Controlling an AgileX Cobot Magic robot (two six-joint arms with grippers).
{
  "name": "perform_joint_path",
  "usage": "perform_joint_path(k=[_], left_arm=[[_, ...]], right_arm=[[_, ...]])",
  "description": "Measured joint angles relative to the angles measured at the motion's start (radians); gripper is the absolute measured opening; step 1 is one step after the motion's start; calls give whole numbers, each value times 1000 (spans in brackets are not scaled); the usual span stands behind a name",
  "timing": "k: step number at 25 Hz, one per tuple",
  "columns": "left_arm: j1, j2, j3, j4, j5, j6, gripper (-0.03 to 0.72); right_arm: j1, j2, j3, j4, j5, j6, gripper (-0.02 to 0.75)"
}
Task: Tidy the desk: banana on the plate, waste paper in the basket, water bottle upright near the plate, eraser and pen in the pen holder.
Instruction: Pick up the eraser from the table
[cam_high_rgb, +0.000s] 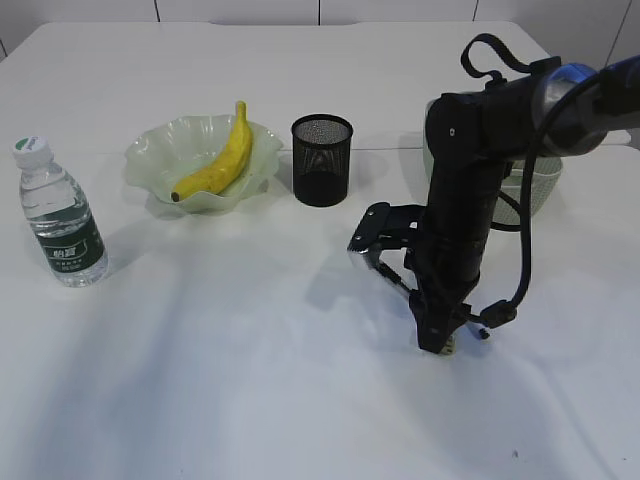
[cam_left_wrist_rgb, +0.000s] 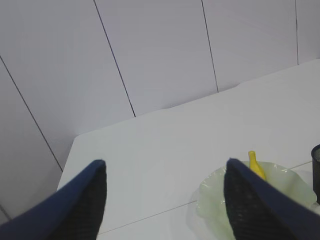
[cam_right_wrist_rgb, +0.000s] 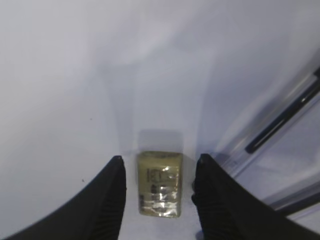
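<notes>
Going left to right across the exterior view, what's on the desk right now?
water bottle → plate with the banana lying in it → pen holder → right arm, reaching down to the desk, with the basket partly hidden behind it.

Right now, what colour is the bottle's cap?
White, on the bottle; its cap shows best in the exterior view.
</notes>
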Motion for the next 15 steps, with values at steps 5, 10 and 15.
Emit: perform_joint_path(k=[5,10,15], left_arm=[[0,0,0,0,0,0,520],[0,0,0,0,0,0,520],[0,0,0,0,0,0,520]], right_arm=[[0,0,0,-14,20,2,342],[0,0,0,-24,26,4,337],[0,0,0,-28,28,4,337]])
